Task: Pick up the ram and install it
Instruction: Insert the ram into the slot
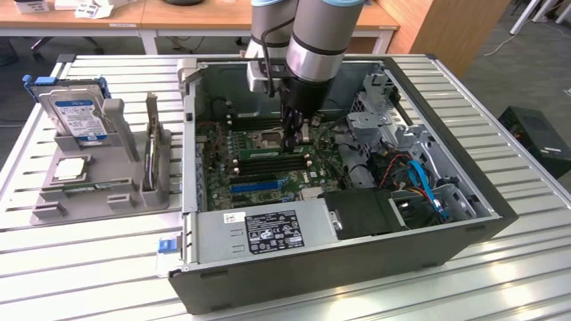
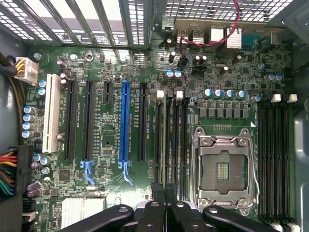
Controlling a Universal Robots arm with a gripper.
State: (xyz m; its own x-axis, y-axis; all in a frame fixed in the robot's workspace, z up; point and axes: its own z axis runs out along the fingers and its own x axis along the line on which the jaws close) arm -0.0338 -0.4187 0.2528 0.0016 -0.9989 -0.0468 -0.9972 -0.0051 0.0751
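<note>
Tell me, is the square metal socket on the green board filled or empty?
Empty. The CPU socket shows bare contacts inside its metal frame, with no chip seated.

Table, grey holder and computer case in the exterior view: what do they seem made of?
The table looks like bare aluminium: silvery ribbed slats with bright glints. The grey holder seems plastic, perhaps moulded: matt, uniform, blocky walls. The computer case looks like sheet metal, painted dark outside, dull bare grey inside, with folded edges.
</note>
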